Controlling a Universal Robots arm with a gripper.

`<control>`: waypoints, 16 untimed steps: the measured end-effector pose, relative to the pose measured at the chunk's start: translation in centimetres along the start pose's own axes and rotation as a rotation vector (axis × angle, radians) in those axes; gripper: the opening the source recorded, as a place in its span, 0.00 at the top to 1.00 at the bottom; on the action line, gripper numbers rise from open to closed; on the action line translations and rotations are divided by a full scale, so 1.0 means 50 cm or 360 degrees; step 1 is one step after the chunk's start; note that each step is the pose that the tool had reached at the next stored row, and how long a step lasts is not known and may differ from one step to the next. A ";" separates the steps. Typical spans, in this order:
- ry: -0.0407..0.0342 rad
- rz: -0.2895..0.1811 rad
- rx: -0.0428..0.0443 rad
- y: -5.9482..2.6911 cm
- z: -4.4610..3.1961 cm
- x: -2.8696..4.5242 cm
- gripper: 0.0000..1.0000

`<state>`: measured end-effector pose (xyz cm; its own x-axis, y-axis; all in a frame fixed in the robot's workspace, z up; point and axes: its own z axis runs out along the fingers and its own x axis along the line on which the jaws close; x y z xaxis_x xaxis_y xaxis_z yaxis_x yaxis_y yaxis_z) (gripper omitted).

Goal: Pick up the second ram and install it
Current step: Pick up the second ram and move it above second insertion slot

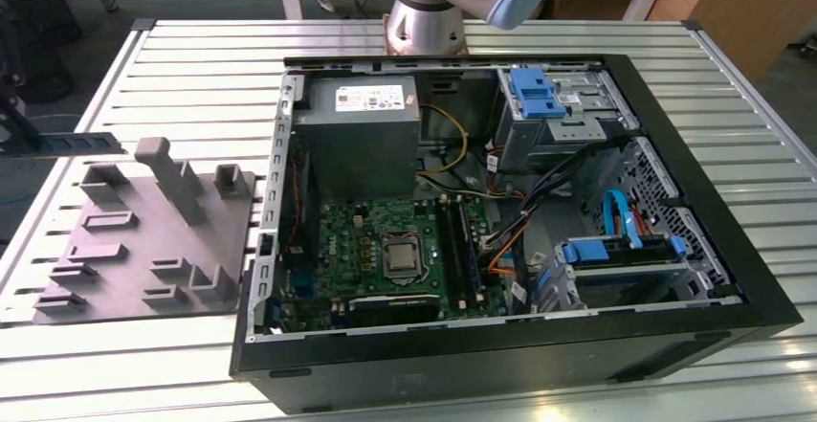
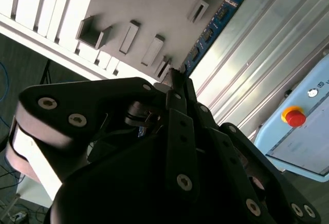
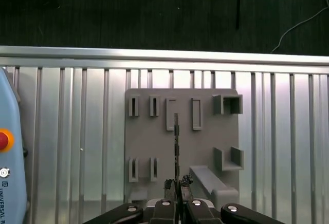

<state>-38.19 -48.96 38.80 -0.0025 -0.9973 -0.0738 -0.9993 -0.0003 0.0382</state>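
The open computer case sits in the middle of the exterior view, the gray tray at its lower left. In the first wrist view the claw pinches the second ram over the tray. It looks picked up. Fitting it needs a straight line-up with a slot.

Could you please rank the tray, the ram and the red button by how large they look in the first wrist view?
Largest: the tray, clearly.
Then the ram and the button: too close to rank. The ram, held edge-on by the gripper, looks a thin sliver and is nearer the camera; the button is cut off at the edge.
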 end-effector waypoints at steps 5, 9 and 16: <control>0.0000 0.0000 0.0000 -0.045 -0.001 0.000 0.86; 0.0000 0.0000 -0.0001 -0.081 -0.002 0.000 0.86; 0.0000 0.0000 -0.0001 -0.145 -0.003 0.000 0.86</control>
<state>-30.92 -48.94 38.68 -0.0026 -0.9973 -0.0738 -0.9992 -0.0003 0.0391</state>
